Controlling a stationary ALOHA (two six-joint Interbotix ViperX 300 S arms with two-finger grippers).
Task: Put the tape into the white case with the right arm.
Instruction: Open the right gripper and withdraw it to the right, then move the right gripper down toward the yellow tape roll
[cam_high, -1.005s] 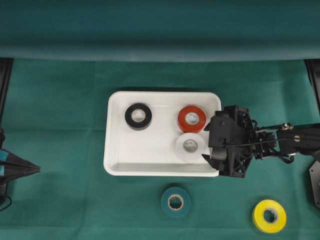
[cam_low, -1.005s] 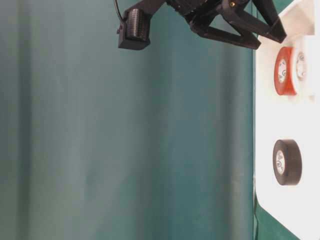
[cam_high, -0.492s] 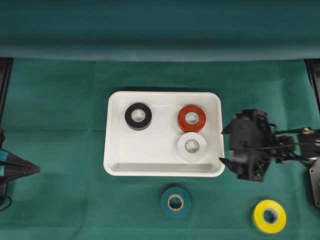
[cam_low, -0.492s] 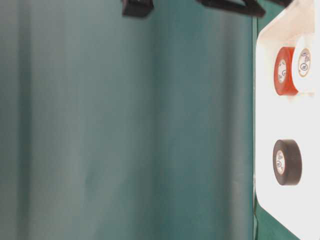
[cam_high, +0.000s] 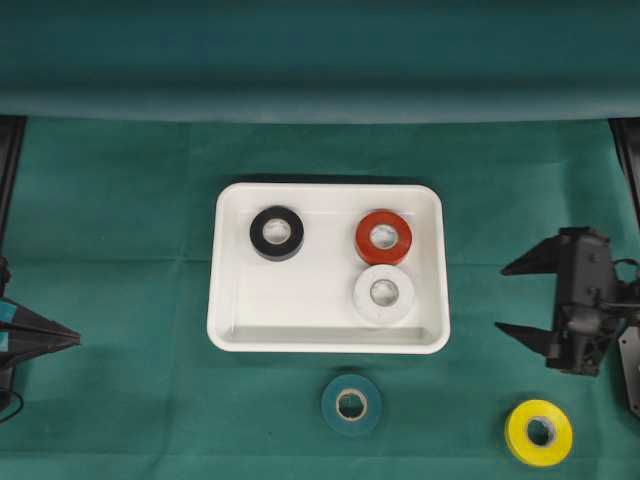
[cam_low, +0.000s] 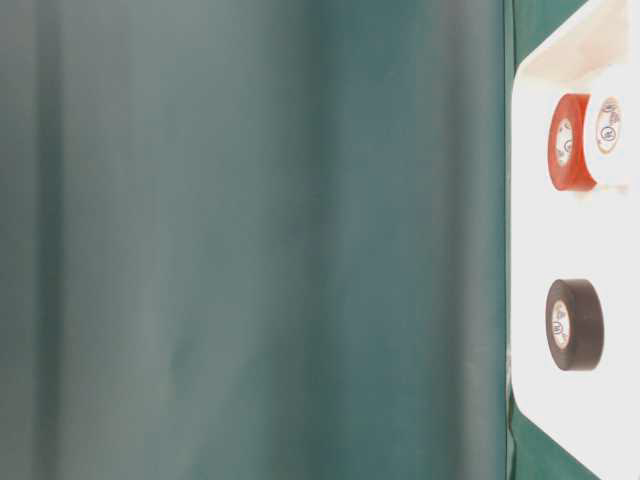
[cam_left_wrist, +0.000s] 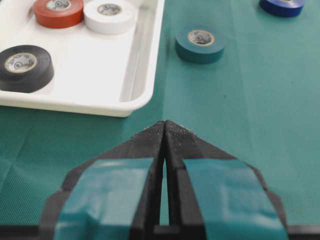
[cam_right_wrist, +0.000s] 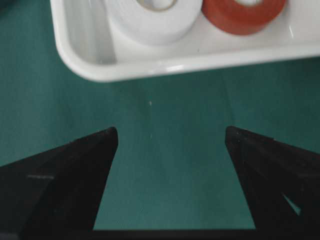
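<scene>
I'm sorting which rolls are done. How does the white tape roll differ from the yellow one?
The white tape roll lies inside the white case, close beside the red roll; the yellow tape roll lies alone on the green cloth, outside the case, near the front right corner. The white one nearly blends with the case, while the yellow stands out brightly. Both lie flat, hole upward, and neither is held.

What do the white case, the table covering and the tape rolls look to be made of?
White case: likely moulded plastic, glossy; highlights run along its rounded rim.
Table covering: green cloth, matte; soft creases and fold lines show.
Tape rolls, such as the black roll and the red roll: probably smooth vinyl tape wound on a pale core, with a slight sheen.
</scene>
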